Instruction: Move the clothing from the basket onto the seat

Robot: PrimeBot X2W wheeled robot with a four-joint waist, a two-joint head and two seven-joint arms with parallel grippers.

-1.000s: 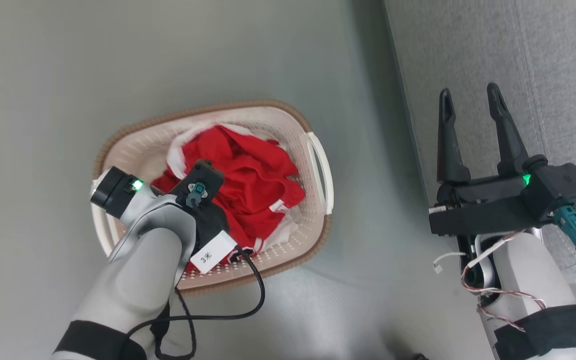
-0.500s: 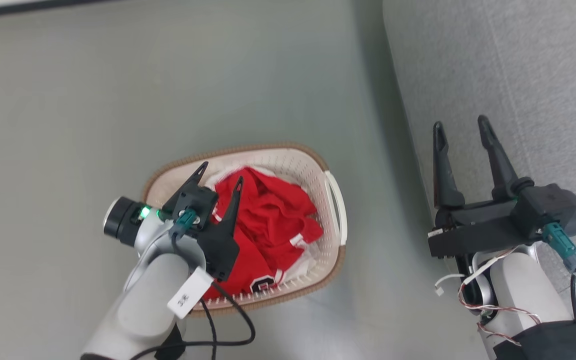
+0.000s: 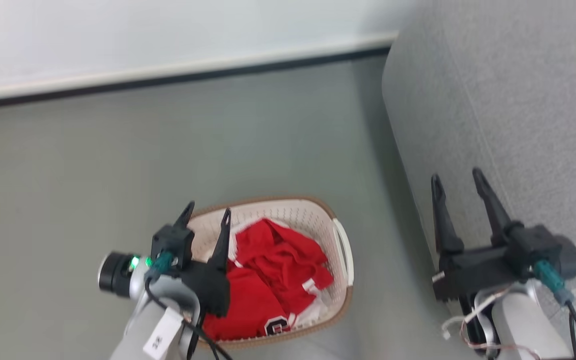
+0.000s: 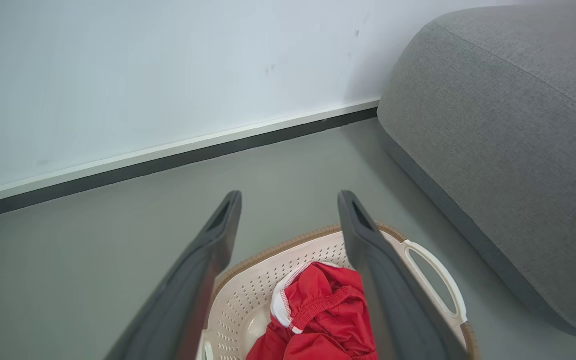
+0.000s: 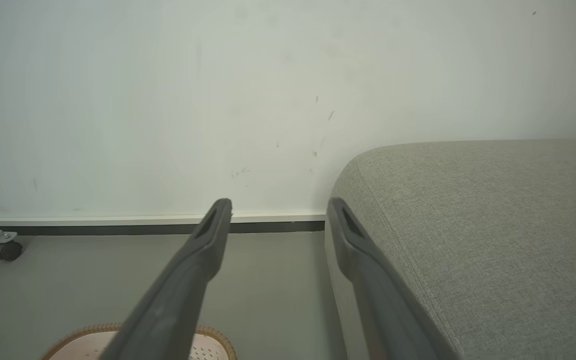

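Note:
Red clothing [image 3: 273, 265] lies bunched in the cream basket [image 3: 288, 201] on the grey floor, a dark numeral showing at its near end. My left gripper [image 3: 207, 210] hangs open over the basket's left side, with nothing between its fingers. In the left wrist view the left gripper [image 4: 290, 200] frames the clothing [image 4: 318, 310] and the basket [image 4: 248, 300] below. My right gripper [image 3: 456, 176] stands open and empty beside the seat [image 3: 508, 100], apart from the basket. In the right wrist view the right gripper [image 5: 279, 205] points at the wall, with the seat [image 5: 468, 225] to its right.
A white wall with a dark baseboard [image 3: 168, 75] runs behind the basket. The seat [image 4: 508, 125] rises right of the basket with a strip of floor between. A caster wheel [image 5: 5, 247] sits at the far left by the wall. The basket's rim [image 5: 213, 332] shows low down.
My left gripper has lifted out of the clothing and opened, coming up empty. The clothing stays in the basket. The head camera has tilted up, bringing the wall into view.

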